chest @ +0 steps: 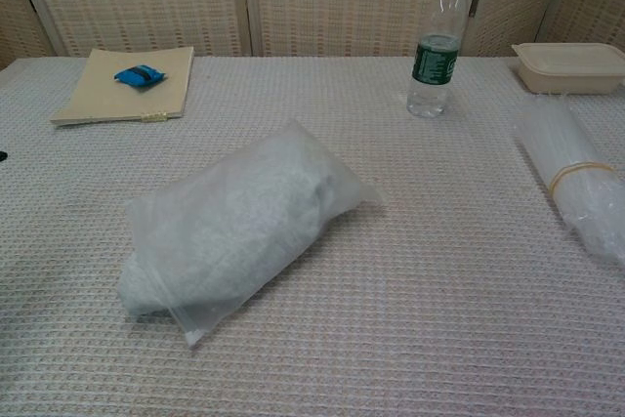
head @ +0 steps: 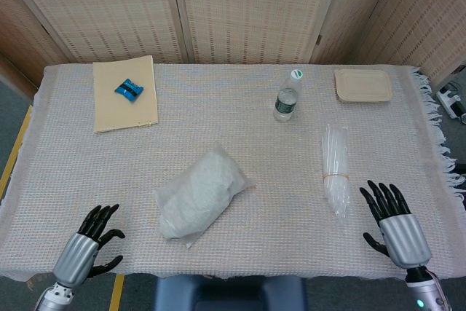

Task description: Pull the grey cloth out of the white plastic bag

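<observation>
The white plastic bag [head: 200, 194] lies in the middle of the table, its open end toward the front edge; the chest view shows the bag [chest: 234, 227] close up. The grey cloth [chest: 220, 231] is a pale bundle seen through the plastic, its end sticking out at the bag's left front. My left hand [head: 89, 245] hovers at the front edge, left of the bag, fingers spread and holding nothing. My right hand [head: 391, 220] is at the front right, fingers spread, empty, just right of the bundle of clear bags. Neither hand touches the bag. In the chest view only a dark speck shows at the left edge.
A water bottle [head: 287, 97] stands behind the bag to the right. A banded bundle of clear plastic bags [head: 336, 169] lies at right. A lidded tan box [head: 362, 85] sits back right. A tan folder [head: 125, 92] with a blue packet [head: 129, 89] lies back left.
</observation>
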